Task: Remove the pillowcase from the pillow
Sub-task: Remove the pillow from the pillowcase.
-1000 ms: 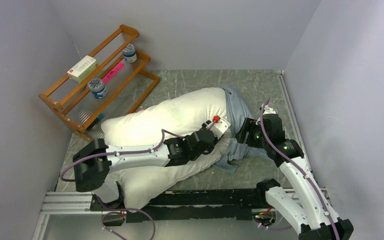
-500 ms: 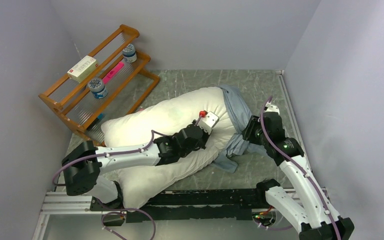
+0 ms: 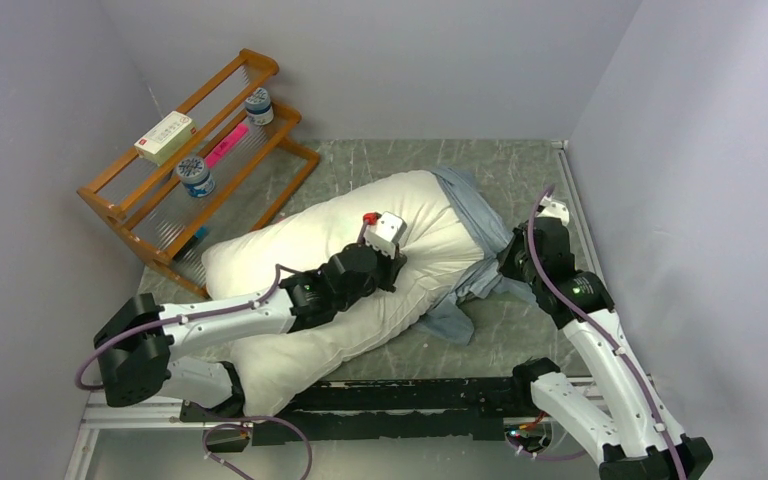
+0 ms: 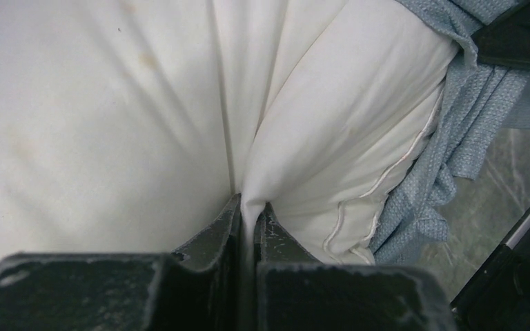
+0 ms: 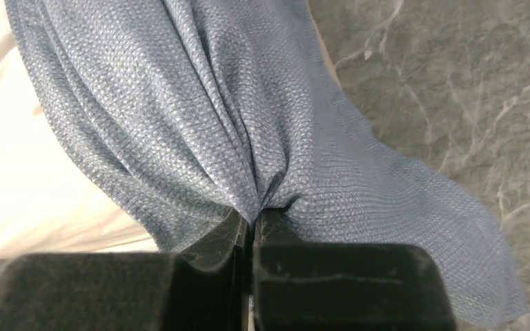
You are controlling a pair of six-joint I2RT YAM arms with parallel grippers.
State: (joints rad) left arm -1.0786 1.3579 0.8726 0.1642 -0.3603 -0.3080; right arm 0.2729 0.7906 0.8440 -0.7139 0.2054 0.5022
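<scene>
Left fingers (image 4: 215, 233) tight on white pillow (image 4: 96, 117), right fingers (image 5: 225, 238) tight on blue-grey pillowcase (image 5: 200, 103) (bunched).

The pillow (image 3: 310, 235) is plain white cloth, smooth and matt, finely woven, with a thin corded seam along its edge. The pillowcase (image 5: 200, 103) is coarser cloth, blue-grey, its open weave plain to see, dull and a little rough-looking. The table (image 5: 455, 89) looks like grey-green marbled stone or laminate, smooth with a faint sheen. The left gripper (image 4: 250, 207) and right gripper (image 5: 252, 217) are matt black, scuffed pale along the edges. The rack (image 3: 260, 62) is orange-brown wood, lightly varnished. The rail (image 3: 130, 405) is bare silvery metal.
</scene>
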